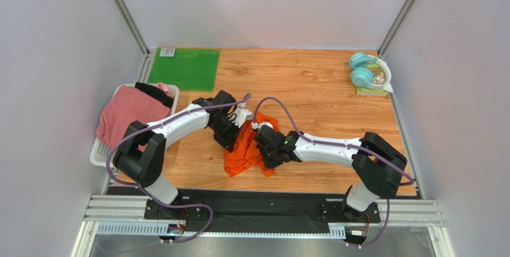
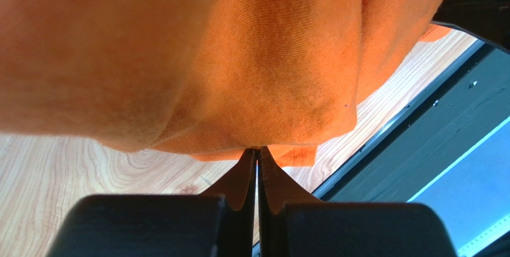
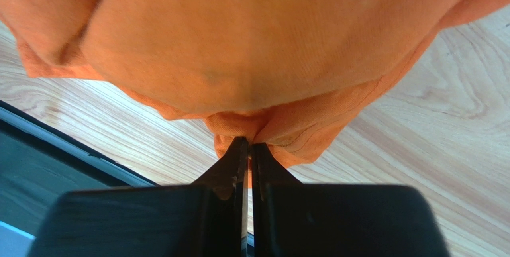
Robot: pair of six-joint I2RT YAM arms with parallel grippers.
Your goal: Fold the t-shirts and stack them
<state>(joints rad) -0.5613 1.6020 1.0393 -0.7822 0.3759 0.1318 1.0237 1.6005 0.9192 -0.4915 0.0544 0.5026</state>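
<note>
Orange shirt: crumpled heap mid-table, toward the near edge, pinched between both arms.

Left gripper: jaws clenched, a thin fold of orange cloth nipped at the very tips. Right gripper: same, clamped on a bunched bit of hem or edge, with stitching visible just beside the tips. Which corners or seams these are, can't tell; the cloth is too wadded.

Handling, as a judgement:
- Light, limp knit. No stiffness, so it will sag and drape from any hold.
- Not fragile and not slippery, but a tip-only pinch on one layer may creep out under tension.
- Best holds are the hems, shoulder seams or sleeve edges, where the doubled cloth gives more bite. Pinches in mid-panel only drag up a bunch.
- It needs spreading flat before any fold, and the layers are likely tangled.

Around:
- Basket at the table's left edge holds the pink shirt and the black shirt. It sits close by the left arm's elbow, so there is a snag risk on wide swings.
- Green mat lies at the far left, apart from the work.
- Headphones sit at the far right corner, well apart.
- The two wrists are close together over the heap, so collision between them is the main hazard. The near table edge is just beside the shirt, and cloth could slide off it.
</note>
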